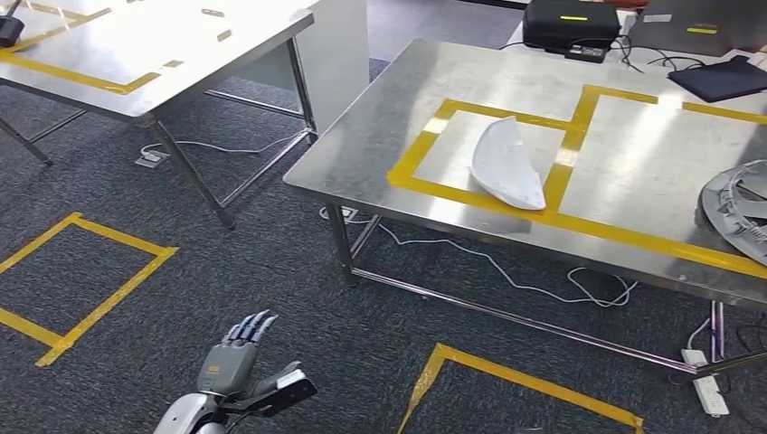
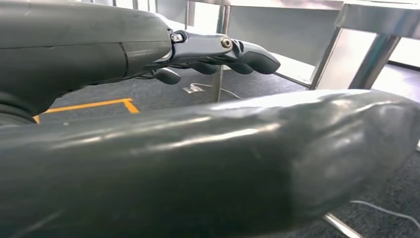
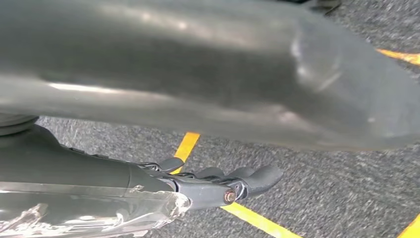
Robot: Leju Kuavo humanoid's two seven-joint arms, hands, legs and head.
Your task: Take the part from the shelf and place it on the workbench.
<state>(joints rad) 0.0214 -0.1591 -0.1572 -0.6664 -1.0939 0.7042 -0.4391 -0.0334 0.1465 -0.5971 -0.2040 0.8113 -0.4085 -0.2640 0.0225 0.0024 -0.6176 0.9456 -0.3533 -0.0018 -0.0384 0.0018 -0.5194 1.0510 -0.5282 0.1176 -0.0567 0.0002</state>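
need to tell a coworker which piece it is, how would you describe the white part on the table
Find the steel table on the right, marked with yellow tape squares. The white part lies in the left square, its tip over the tape. It is smooth, curved and shell-like, unlike the grey ribbed part at the right edge.

Workbench (image 1: 380, 154) at right of the head view: brushed sheet metal, showing a soft, dull sheen and blurred reflections; yellow tape (image 1: 579, 221) lying flat on it, matt. White part (image 1: 506, 167) on it looking like smooth moulded plastic, satin. Second table (image 1: 136, 54) upper left glaring brightly, same bare metal. Floor (image 1: 271, 271): dark grey carpet, rough, speckled pile. Left hand (image 1: 240, 362) showing glossy dark fingers; right hand (image 3: 218, 186) looking like smooth dark plastic with a metal screw.
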